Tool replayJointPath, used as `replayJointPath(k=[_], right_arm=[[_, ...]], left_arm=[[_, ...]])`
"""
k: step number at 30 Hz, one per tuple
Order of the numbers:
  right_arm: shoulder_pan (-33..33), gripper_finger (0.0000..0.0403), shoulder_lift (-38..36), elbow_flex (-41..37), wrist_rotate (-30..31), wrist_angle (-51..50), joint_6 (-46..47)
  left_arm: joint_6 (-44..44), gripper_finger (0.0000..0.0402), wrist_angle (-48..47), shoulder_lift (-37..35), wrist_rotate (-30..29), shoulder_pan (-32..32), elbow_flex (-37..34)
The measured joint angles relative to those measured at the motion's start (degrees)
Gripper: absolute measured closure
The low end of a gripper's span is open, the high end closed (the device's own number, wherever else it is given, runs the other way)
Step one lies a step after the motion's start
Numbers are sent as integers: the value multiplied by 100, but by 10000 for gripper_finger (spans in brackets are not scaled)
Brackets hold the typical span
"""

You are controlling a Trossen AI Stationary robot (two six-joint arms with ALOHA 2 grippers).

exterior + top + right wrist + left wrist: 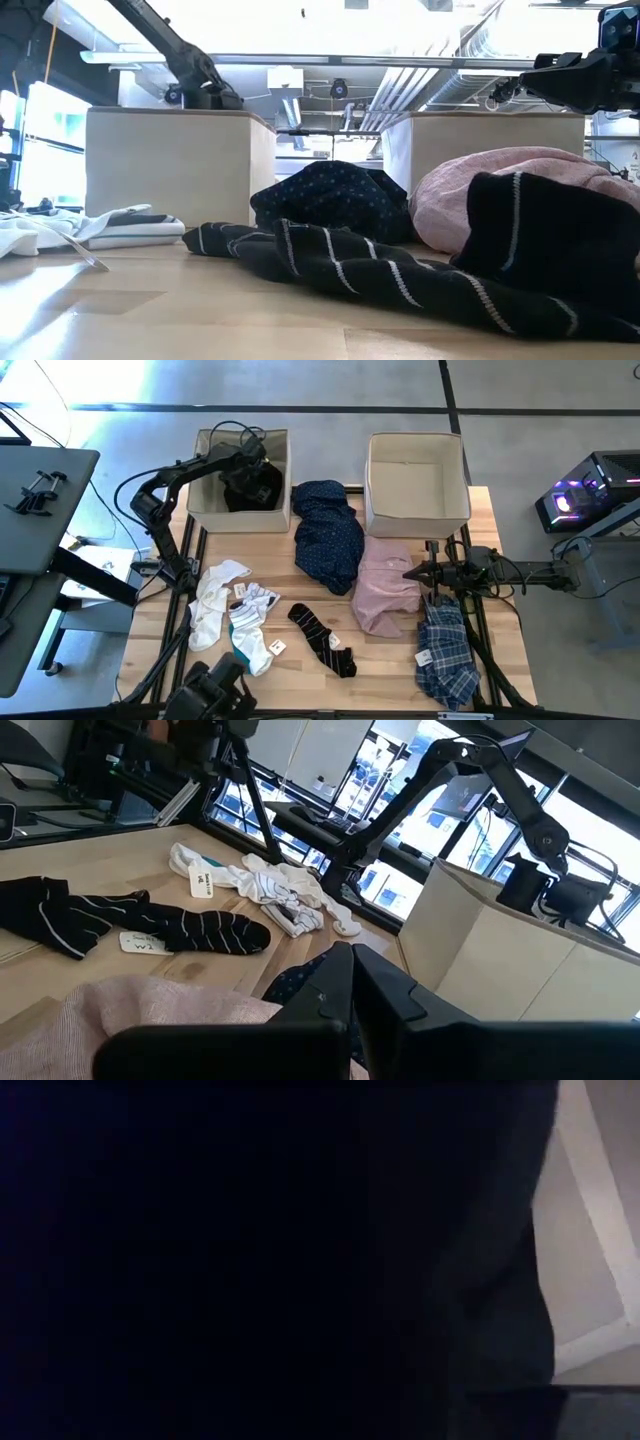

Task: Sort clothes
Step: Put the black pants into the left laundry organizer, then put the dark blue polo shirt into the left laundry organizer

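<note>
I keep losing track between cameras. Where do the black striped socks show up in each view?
High view: black striped socks on the table's front middle, below the navy dotted shirt.
Low view: they fill the foreground, in front of that shirt.
Left wrist view: not in it.
Right wrist view: at left on the wood.
Shared landmark: the navy dotted shirt; in the right wrist view only its edge shows.

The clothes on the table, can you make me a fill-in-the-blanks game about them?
1. The black garment lies in the ___ beige box, seen from above.
2. The navy dotted shirt lies on the table between the two ___.
3. The right gripper hovers over the pale ___ shirt.
4. The black socks have thin white ___.

Missing words: left; boxes; pink; stripes
</note>
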Motion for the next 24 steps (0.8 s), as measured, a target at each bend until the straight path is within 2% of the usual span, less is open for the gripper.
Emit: replayJointPath(k=[6,14,24], right_arm=[[-2,402,0,1,-2,0,-1],[0,402,2,0,-35,0,-2],[-2,402,0,2,-24,1,0]], left_arm=[[10,299,-251,-413,24,0,132],[-105,299,-249,-1441,114,-17,150],[-496,299,-70,-2591,718,-198,152]])
